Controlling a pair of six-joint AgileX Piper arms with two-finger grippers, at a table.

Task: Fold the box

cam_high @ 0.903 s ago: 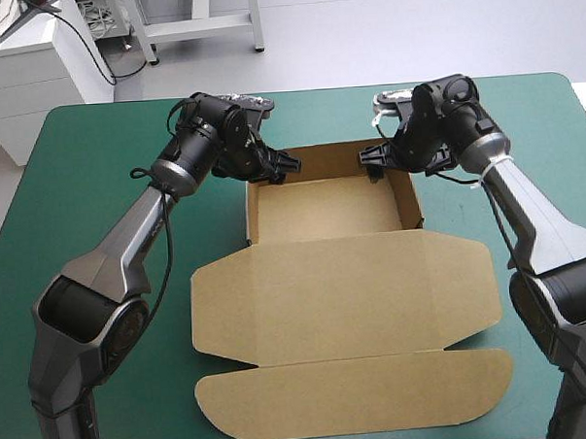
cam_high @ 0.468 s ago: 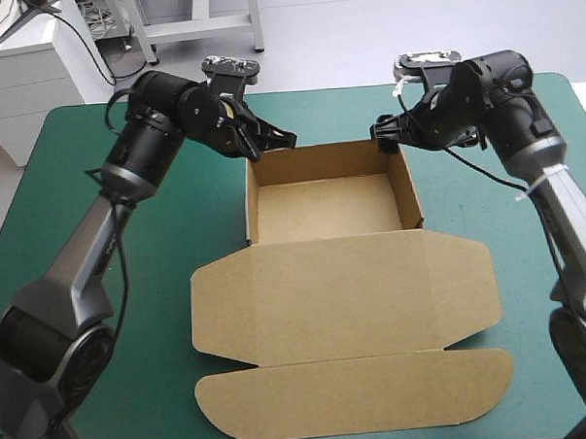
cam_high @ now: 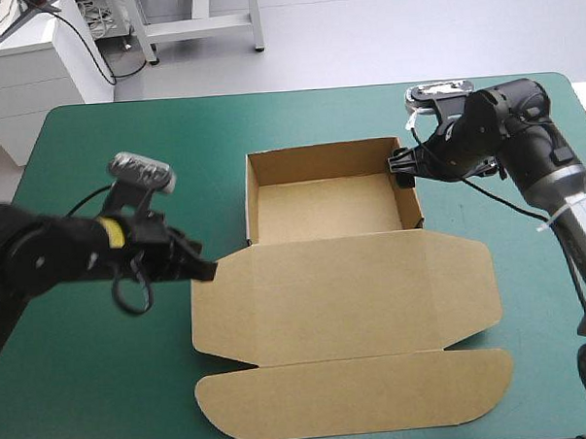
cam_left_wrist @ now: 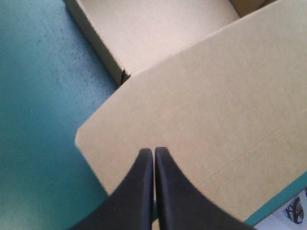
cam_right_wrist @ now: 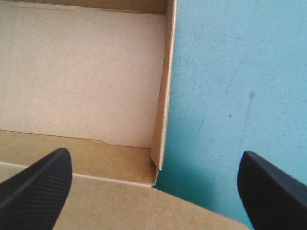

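The brown box (cam_high: 322, 207) stands as an open tray in the middle of the table, walls up. Its lid (cam_high: 345, 295) lies flat toward the near edge. My left gripper (cam_high: 208, 272) is shut and empty, high over the lid's left corner. In the left wrist view its black fingers (cam_left_wrist: 154, 152) meet in one point over the lid (cam_left_wrist: 201, 96), with the tray (cam_left_wrist: 158, 28) ahead. My right gripper (cam_high: 400, 168) is open by the tray's right wall. The right wrist view shows that wall (cam_right_wrist: 165, 86) running between the spread fingers (cam_right_wrist: 153, 172), untouched.
Teal-green cover (cam_high: 106, 383) stretches wide to the left of the box, and a narrower strip (cam_high: 540, 296) lies to its right. The lid's rounded front flap (cam_high: 359, 396) reaches close to the table's near edge.
My left arm swung from the tray's far left corner up and over to the lid's left corner, and its gripper shut on the way. My right gripper drew slightly rightward and stayed open.
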